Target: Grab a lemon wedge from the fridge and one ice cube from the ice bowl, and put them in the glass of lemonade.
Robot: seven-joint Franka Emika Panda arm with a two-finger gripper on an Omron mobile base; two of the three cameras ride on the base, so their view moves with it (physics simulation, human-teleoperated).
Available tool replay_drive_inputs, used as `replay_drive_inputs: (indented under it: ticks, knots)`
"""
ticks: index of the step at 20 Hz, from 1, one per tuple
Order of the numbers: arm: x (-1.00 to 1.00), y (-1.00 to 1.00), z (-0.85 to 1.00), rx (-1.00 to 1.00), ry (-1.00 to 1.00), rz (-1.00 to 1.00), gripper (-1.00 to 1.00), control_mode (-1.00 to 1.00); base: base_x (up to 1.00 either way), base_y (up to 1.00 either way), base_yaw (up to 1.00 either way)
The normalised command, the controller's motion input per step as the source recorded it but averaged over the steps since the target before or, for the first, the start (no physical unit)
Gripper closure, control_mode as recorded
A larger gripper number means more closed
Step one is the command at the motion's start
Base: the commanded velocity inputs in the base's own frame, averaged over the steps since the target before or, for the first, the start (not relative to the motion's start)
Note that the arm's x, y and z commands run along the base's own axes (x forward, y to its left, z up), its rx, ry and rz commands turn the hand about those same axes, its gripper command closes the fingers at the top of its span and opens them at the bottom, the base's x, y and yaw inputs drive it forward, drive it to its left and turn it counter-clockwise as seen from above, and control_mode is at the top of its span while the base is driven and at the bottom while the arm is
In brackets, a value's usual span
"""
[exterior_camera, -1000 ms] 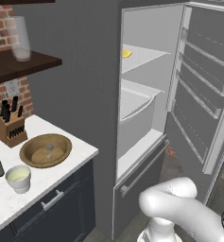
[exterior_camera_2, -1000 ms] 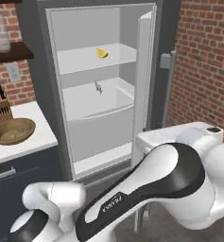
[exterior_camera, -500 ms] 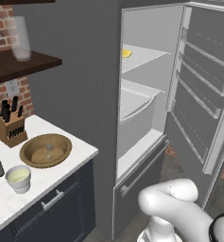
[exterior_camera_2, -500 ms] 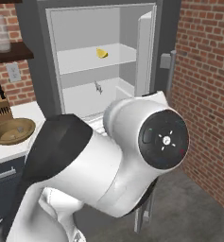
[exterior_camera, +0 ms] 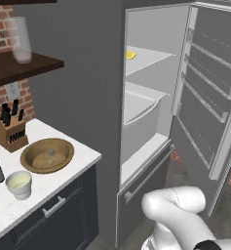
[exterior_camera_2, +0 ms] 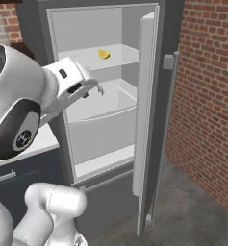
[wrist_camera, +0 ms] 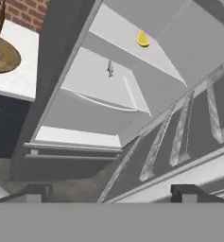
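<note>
On the upper fridge (exterior_camera_2: 149, 120) shelf, at twelve o'clock, lies the lemon wedge (exterior_camera_2: 103, 54). Tool (wrist_camera: 108, 191) fingers stand wide apart, holding nothing.

Red brick walls (exterior_camera_2: 202, 96), grey floor (exterior_camera_2: 192, 211), dark cabinets (exterior_camera: 53, 219) under white marble counter (exterior_camera: 63, 171).

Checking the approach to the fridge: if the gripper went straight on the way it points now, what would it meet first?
Probably the pale grey-white interior of the tall dark grey fridge, around the drawer below the tiny yellow lemon wedge. The open gripper has nothing nearer ahead, though depth is unclear.
</note>
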Motion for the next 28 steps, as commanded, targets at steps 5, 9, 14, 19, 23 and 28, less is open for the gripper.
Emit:
replay_drive_inputs:
  ticks: [5, 9, 14, 19, 23, 28]
  knots:
    - [0.58, 0.91, 0.01, -0.52, 0.3, -0.27, -1.0, -1.0, 0.0, 0.0, 0.0]
    - [0.94, 0.43, -0.06, -0.52, 0.22, -0.32, -1.0, -1.0, 0.0, 0.0, 0.0]
    - [0.93, 0.01, 0.0, -0.37, 0.15, -0.35, -1.0, -1.0, 0.0, 0.0, 0.0]
    - [0.98, -0.22, -0.19, -0.21, 0.06, -0.37, -1.0, -1.0, 0.0, 0.0, 0.0]
    - [1.0, -0.5, -0.64, -0.04, 0.05, -0.36, -1.0, -1.0, 0.0, 0.0, 0.0]
    - [0.72, -0.61, -0.34, 0.0, 0.05, -0.28, -1.0, -1.0, 0.0, 0.0, 0.0]
